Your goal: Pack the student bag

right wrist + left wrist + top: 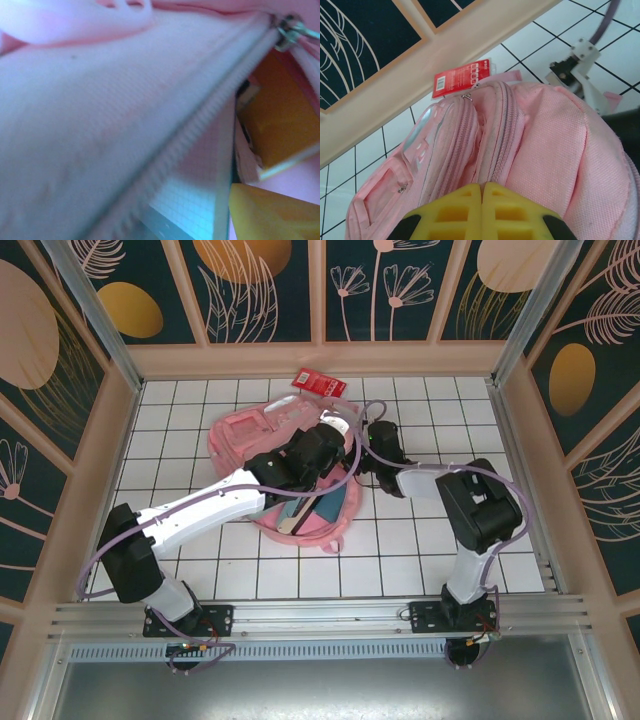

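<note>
The student bag [262,438] is a large pink backpack lying flat in the middle of the tiled floor, its main opening facing the near side. A teal book [312,508] shows inside it. My left gripper [322,445] reaches over the bag, and its yellow fingers [465,210] are shut, pinching a fold of the bag [555,145] by the zip. My right gripper [368,458] is at the bag's right edge, right up against the zip edge [200,125]. One yellow finger [272,215] shows far to the side, so the jaws stand open; the other finger is hidden by fabric.
A red tag [318,383] hangs off the bag's far end near the back wall. Squared notebook paper [195,205] and an orange item [280,120] lie inside the opening. Wooden walls ring the white tiled floor [420,540]. A metal rail [320,618] runs along the near edge.
</note>
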